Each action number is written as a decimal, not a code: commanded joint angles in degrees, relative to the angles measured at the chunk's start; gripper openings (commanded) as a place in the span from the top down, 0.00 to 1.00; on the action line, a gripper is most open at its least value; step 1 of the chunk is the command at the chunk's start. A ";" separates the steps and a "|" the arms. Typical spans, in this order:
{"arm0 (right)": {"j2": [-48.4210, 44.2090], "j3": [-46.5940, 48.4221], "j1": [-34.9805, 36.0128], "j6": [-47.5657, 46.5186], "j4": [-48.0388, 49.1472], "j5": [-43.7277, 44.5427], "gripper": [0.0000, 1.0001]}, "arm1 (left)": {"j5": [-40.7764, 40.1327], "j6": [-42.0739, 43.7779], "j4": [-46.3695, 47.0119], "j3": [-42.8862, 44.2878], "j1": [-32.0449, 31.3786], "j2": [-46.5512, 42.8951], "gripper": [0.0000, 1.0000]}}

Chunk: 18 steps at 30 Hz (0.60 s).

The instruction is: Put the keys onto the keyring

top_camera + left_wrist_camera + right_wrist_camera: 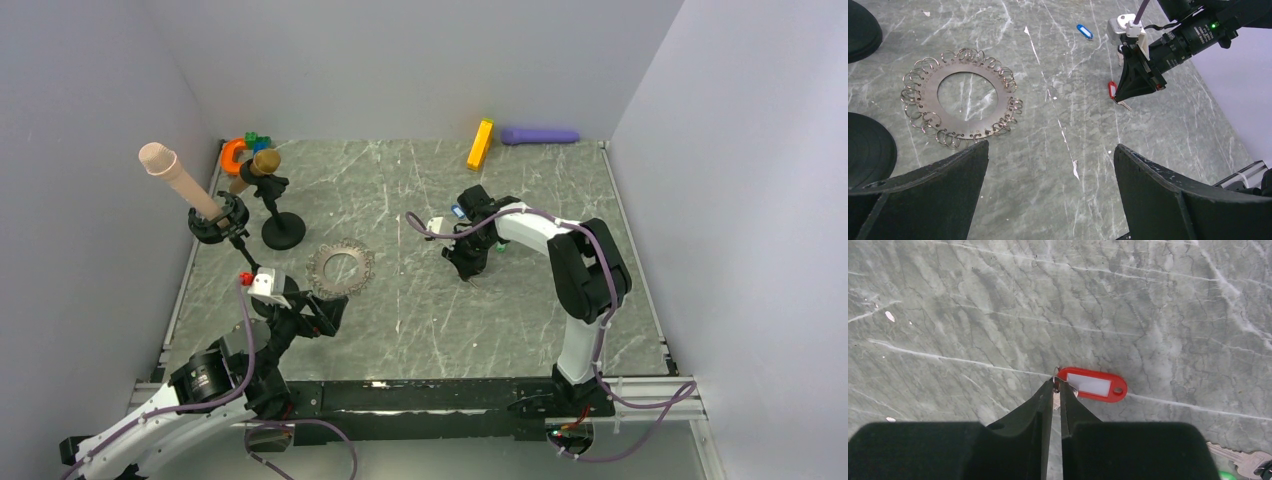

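Counter: grey marbled stone-look counter [520, 320]. It looks slick, so I'd guess anything nudged will skate rather than lift.
Left pincer: black two-finger left pincer [1051, 150], spread wide and holding nothing, hovering just on the near side of the ring. If it comes down off-centre it could snag the wire loops and drag the lot.
Right pincer: black right pincer [1057, 382], jaws almost together and nipping the metal end of the red tag right at the tips. With a grip that shallow, the tag could swing or drop out on the way over.
Keyring: flat silver-grey metal ring with a hollow centre and a fringe of wire loops [927, 100]. It lies flat near the left pincer, well apart from the right one. Nothing pins it, so pushing a key at a loop might just shove it away.
Red key: small red oblong plastic key tag [1090, 385], lying flat on the counter with one end at the right fingertips.
Blue key: small blue oblong plastic key tag [1084, 31], loose on the counter beyond the right pincer. A wide swing could knock it.
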 commanded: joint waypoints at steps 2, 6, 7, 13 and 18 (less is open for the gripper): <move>-3.13 -0.65 0.21 0.46 0.10 -0.74 0.84 | 0.56 -0.11 1.11 0.57 -0.21 0.20 0.01; -4.17 -0.79 -0.04 0.50 0.26 -0.98 0.83 | 0.70 0.08 1.36 0.84 -0.26 0.68 0.01; -4.26 -0.71 -0.17 0.50 0.26 -1.02 0.83 | 0.74 0.14 1.34 0.92 -0.22 0.83 0.01; -4.86 0.05 -0.60 0.41 -0.07 -1.52 0.82 | 0.80 0.29 1.51 1.05 -0.26 1.22 0.00; -5.74 0.35 -1.03 0.07 -0.55 -2.00 0.82 | 0.91 0.28 1.51 1.17 -0.21 1.65 0.01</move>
